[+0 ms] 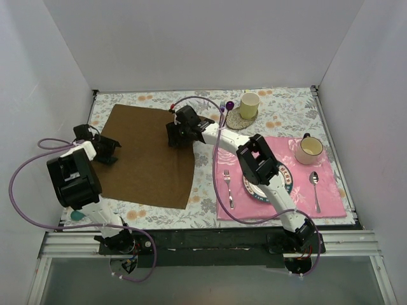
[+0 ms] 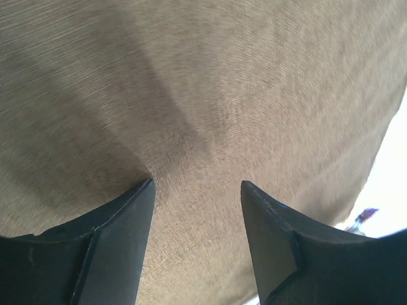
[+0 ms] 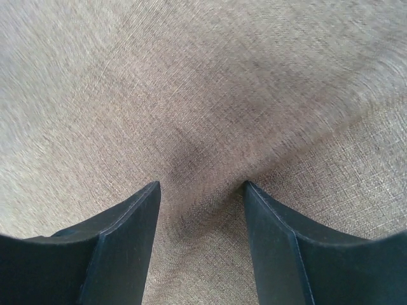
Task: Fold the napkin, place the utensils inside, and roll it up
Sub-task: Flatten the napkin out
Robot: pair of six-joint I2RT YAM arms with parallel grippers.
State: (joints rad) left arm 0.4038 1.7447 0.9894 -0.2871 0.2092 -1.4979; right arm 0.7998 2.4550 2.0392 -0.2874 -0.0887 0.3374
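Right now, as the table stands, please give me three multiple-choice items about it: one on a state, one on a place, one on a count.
1. How does the napkin lie?
A. rolled up
B. spread open
C. folded small

2. Where is the spoon?
A. on the napkin
B. across the plate
C. on the pink placemat

3. How many drinking vessels are there?
A. two
B. one
C. four

Answers:
1 B: the cloth lies flat and open.
2 C: the spoon rests on the placemat, right of the plate.
3 A: a mug stands on the placemat and a cup on a coaster.
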